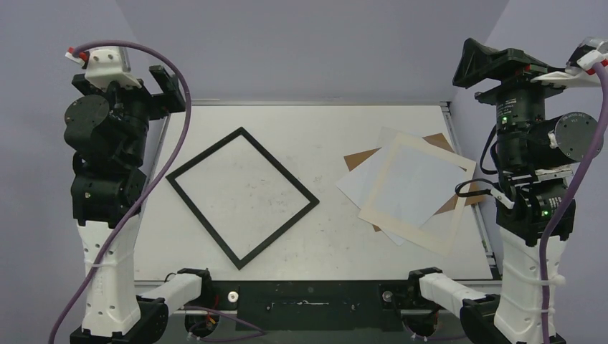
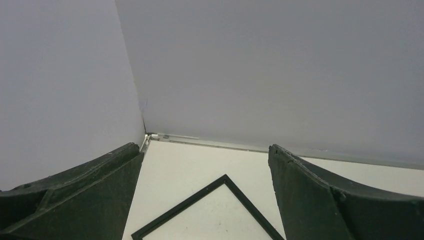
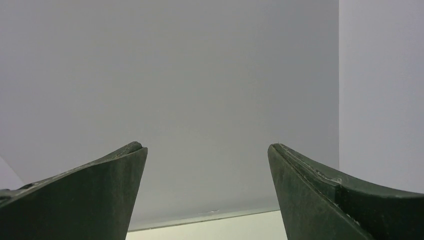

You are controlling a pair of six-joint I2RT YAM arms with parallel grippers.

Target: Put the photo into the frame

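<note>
Status: nothing done yet as far as I can see, this looks like the starting layout. The frame [image 1: 206, 155] is lying flat on the left-centre of the counter [image 1: 323, 129], turned so it reads as a diamond. It's empty, with bare counter showing through the opening. It's a thin black rectangle, no glass or backing visible in it. The photo isn't showing a printed side anywhere. My best guess is it's the pale sheet [image 1: 353, 188] sticking out on the left of the loose stack on the right side of the counter, face down. That stack also has a cream mat [image 1: 409, 226] with a cut-out window on top and brown cardboard [image 1: 356, 159] poking out underneath. The stack is well apart from the frame. Can't confirm which pale layer is the photo from here, since the mat covers most of it. Left claw [image 2: 204, 148] is released, jaws spread wide with nothing between them, moving high at the left edge and looking over the frame's far corner. Right claw [image 3: 207, 147] is also released and empty, raised at the right edge and pointing at the back wall. Left to do is basically everything: get the pale sheet out from under the mat, carry it over, and seat it square inside the frame. I expect a thin, floppy sheet lying flat will be awkward to pick up.
</note>
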